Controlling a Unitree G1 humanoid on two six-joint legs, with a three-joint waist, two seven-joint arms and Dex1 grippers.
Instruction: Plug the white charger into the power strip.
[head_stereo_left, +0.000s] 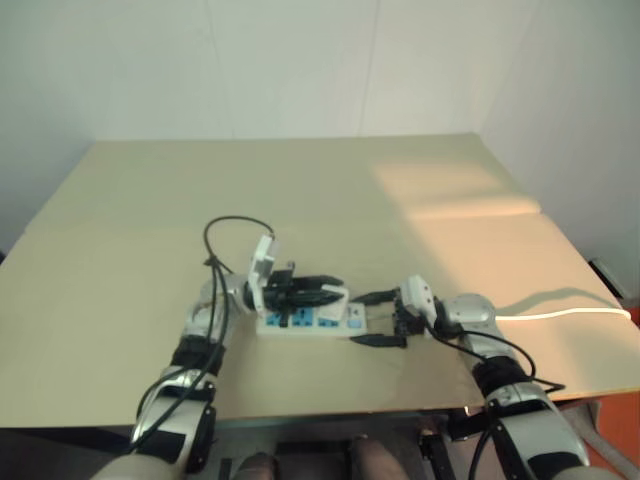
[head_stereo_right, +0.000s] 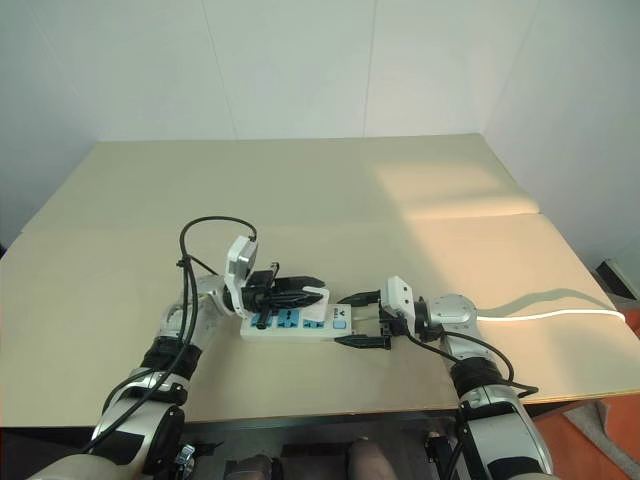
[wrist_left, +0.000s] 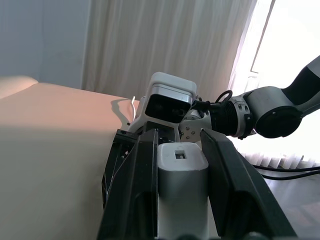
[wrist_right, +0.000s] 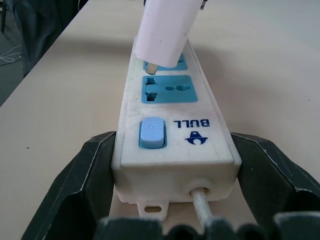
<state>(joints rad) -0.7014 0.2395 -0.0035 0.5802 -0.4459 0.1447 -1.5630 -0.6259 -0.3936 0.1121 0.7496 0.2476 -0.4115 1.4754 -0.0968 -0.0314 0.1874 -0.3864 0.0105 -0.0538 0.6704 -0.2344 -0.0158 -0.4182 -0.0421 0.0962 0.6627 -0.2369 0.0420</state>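
White charger (wrist_right: 165, 30) clamped in left gripper (wrist_left: 179, 175) | right gripper (wrist_right: 170, 165) pinching power strip (wrist_right: 172, 135)

white charger (wrist_right: 167, 30), white power strip (wrist_right: 172, 145) with blue sockets

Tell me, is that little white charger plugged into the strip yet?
Not yet. The white charger hangs tilted over the power strip, its prong just at a blue socket, not pushed in.

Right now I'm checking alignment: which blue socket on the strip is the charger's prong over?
The blue socket beside the switch of the power strip. The white charger hangs tilted over it; the middle socket lies bare.
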